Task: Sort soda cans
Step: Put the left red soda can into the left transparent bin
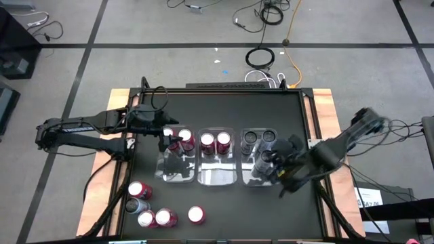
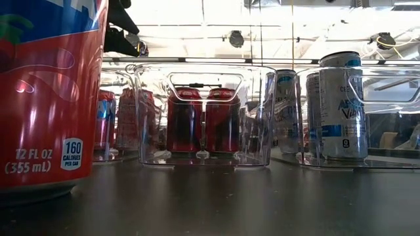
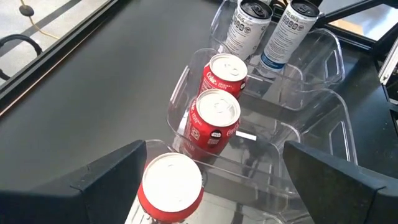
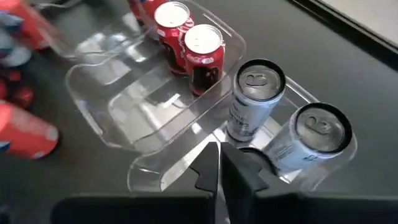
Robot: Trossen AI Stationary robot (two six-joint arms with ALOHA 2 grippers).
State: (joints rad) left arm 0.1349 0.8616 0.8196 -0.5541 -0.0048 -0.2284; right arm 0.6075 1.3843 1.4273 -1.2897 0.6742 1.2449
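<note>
Three clear rectangular plastic bins (image 1: 216, 177) stand in a row mid-worktop. Two red cylindrical soda cans (image 1: 215, 141) are seen in the middle bin, two more red cans (image 1: 178, 139) in the left one, and three silver-grey cans (image 1: 259, 139) in the right one. Five cans (image 1: 150, 207) remain loose near the front-left corner, one of them dark; sorting is judged past halfway. The left tool (image 1: 171, 140) hangs wide open over a red can in the left bin, gripping nothing. The right tool (image 1: 281, 169) is fully closed and empty above the right bin.
</note>
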